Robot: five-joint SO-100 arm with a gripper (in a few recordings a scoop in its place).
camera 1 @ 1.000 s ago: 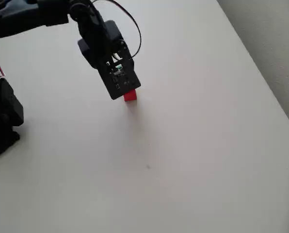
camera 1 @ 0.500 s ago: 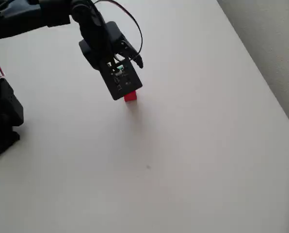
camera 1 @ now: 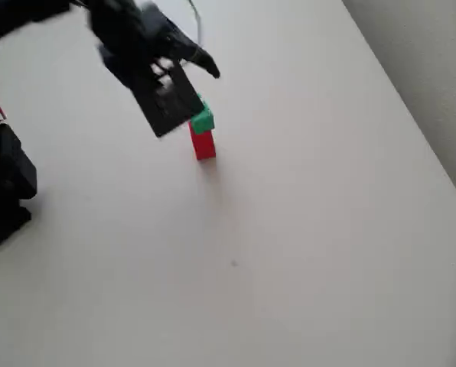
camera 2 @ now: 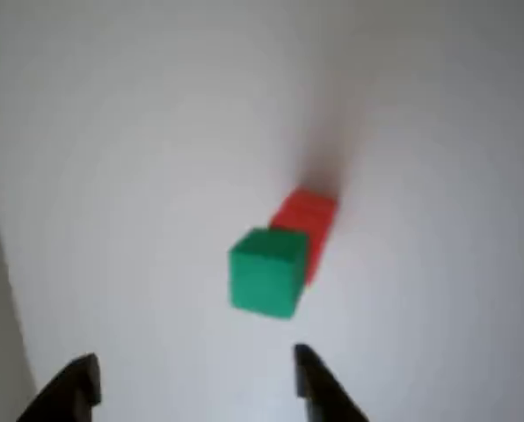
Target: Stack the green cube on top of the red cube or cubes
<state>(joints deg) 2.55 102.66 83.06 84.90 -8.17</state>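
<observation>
Now green cube tops red block; gripper released, above.

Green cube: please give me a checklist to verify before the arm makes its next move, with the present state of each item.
1. The green cube sits on top of the red block: ok, in the overhead view and the wrist view.
2. Green cube squarely aligned with the red block: cannot tell; in the wrist view it looks offset, but the camera angle may cause this.
3. The gripper is open: ok, the fingers stand wide apart.
4. Nothing held between the fingers: ok.
5. Gripper apart from the stack: ok, the wrist view shows bare table between them.
6. Stack upright: ok in the overhead view.
</observation>
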